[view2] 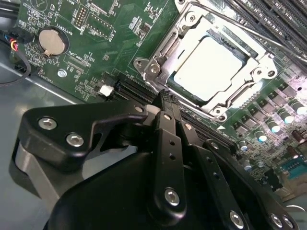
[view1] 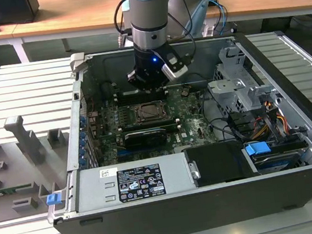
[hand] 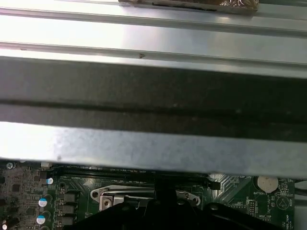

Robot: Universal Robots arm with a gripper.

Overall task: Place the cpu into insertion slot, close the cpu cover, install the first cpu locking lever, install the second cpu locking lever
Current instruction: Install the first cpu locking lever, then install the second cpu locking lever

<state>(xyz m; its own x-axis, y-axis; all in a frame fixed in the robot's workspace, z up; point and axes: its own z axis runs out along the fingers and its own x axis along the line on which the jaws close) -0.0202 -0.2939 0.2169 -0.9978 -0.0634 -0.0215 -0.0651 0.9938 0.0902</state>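
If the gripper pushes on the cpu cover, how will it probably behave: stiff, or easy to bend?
The cpu cover looks like a thin metal frame with a large cut-out, so it would probably flex if pushed off-centre. It lies flat around the cpu, so it likely will not tip. Its shiny surface may be slippery.

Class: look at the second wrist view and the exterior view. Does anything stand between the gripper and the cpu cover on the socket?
Nothing visible does. In the second wrist view the gripper sits beside the cpu cover, which lies flat over the cpu, with black memory slots near.
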